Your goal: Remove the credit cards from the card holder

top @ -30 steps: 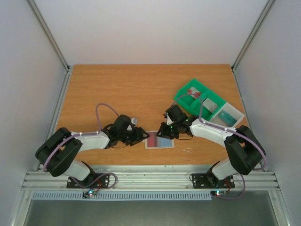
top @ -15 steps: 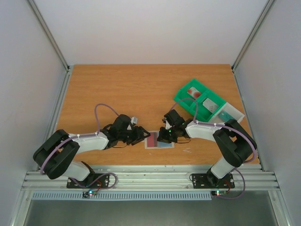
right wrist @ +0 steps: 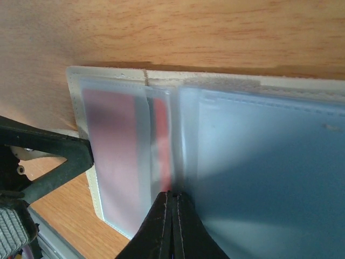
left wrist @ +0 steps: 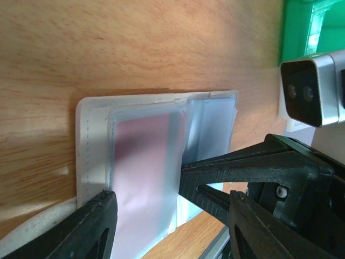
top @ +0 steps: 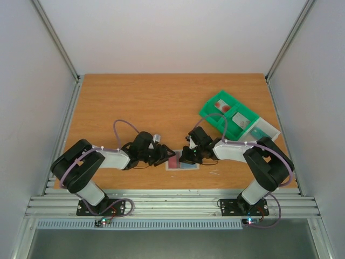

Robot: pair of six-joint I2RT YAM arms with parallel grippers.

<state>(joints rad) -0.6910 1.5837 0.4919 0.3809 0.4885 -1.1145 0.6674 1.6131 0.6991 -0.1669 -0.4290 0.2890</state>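
The card holder (top: pixel 183 164) lies open and flat near the table's front edge. In the left wrist view (left wrist: pixel 94 124) it shows a pinkish-red card (left wrist: pixel 145 162) under a clear sleeve and a blue-grey sleeve (left wrist: pixel 213 127). My left gripper (top: pixel 165 157) is open, its fingers (left wrist: pixel 91 229) straddling the holder's left half (left wrist: pixel 170 226). My right gripper (top: pixel 187 156) is shut, its tips (right wrist: pixel 172 198) pinching the raised middle sleeve where a pinkish-red card strip (right wrist: pixel 161 143) ends. A blue-grey card (right wrist: pixel 269 178) fills the right half.
A bright green compartment tray (top: pixel 229 115) stands at the back right, with a white tray (top: pixel 265 133) holding teal cards beside it. The table's front edge and metal rail (top: pixel 172 202) lie just in front of the holder.
My left gripper has moved right up to the holder's left edge. My right gripper has come down onto the holder's middle, its elbow swinging in.
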